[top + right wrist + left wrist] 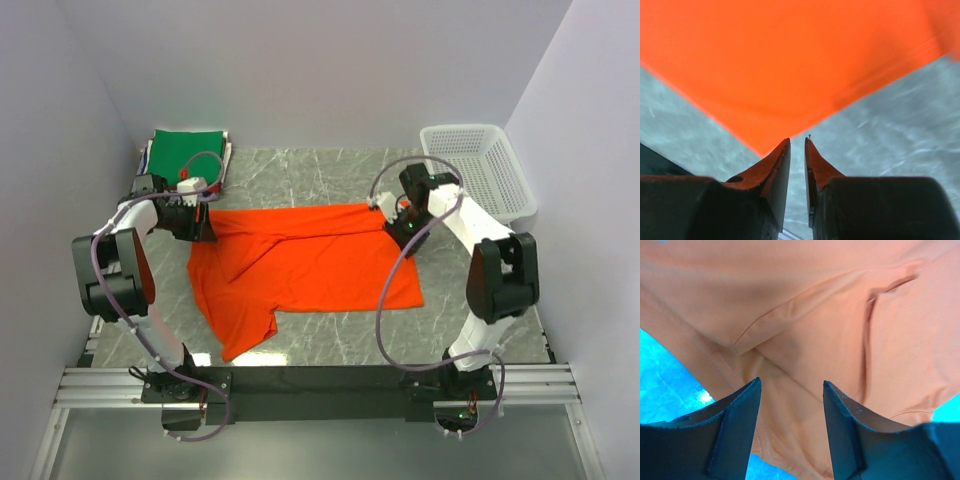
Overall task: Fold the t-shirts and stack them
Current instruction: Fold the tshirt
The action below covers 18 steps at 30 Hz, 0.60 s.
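Note:
A bright orange t-shirt (310, 265) lies spread on the marble table, its far edge folded over and one sleeve trailing toward the near left. My left gripper (207, 228) hovers at its far left corner. In the left wrist view the left gripper (791, 381) is open, with creased orange cloth (815, 315) below the gap. My right gripper (392, 222) is at the far right corner. In the right wrist view the right gripper (797, 139) stands narrowly open, holding nothing, with the shirt's corner (790, 60) just beyond its tips. A folded green t-shirt (190, 152) tops a pile at the back left.
A white lattice basket (480, 170) stands at the back right against the wall. Grey walls close in on the left, back and right. The arm bases sit on a rail (320, 385) along the near edge.

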### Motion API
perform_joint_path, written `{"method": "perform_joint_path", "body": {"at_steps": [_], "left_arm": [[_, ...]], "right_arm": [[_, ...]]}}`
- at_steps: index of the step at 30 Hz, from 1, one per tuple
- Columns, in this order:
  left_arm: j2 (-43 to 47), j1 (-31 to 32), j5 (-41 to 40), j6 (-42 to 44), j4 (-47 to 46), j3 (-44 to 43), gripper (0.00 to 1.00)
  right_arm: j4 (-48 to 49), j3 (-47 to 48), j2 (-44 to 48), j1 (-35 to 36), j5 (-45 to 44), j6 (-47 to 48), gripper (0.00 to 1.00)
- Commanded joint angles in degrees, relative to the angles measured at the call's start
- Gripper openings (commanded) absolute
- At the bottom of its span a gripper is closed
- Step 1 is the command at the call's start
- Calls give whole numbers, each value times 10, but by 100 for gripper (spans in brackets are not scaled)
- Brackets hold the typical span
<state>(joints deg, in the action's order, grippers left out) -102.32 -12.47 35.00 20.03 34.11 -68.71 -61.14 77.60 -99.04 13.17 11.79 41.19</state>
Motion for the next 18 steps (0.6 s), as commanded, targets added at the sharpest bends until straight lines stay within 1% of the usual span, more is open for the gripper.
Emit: {"method": "perform_joint_path", "body": {"at_steps": [1, 2, 4, 7, 8, 11, 14, 15, 18], "left_arm": [[25, 7, 39, -23, -10, -6, 57], [24, 17, 44, -31, -12, -6, 57], [21, 32, 57, -50, -24, -3, 55], [19, 72, 49, -75, -49, 0, 56], [17, 90, 45, -79, -57, 0, 57], [-6, 114, 38, -97, -73, -13, 60], [-39, 120, 35, -114, -81, -35, 62], [-56, 136, 32, -119, -82, -46, 63], [-85, 150, 31, -124, -82, -61, 66]], "right_arm": [[31, 103, -88, -4, 22, -117, 24], [32, 129, -110, -3, 30, -141, 21], [29, 192, -161, -4, 41, -185, 20], [45, 248, -207, -4, 48, -229, 20], [65, 257, -215, -4, 43, -240, 20], [90, 287, -241, -4, 32, -269, 18], [98, 314, -263, -5, 38, -291, 18], [101, 318, -273, -6, 39, -302, 18], [98, 337, -291, -5, 46, -313, 18]]}}
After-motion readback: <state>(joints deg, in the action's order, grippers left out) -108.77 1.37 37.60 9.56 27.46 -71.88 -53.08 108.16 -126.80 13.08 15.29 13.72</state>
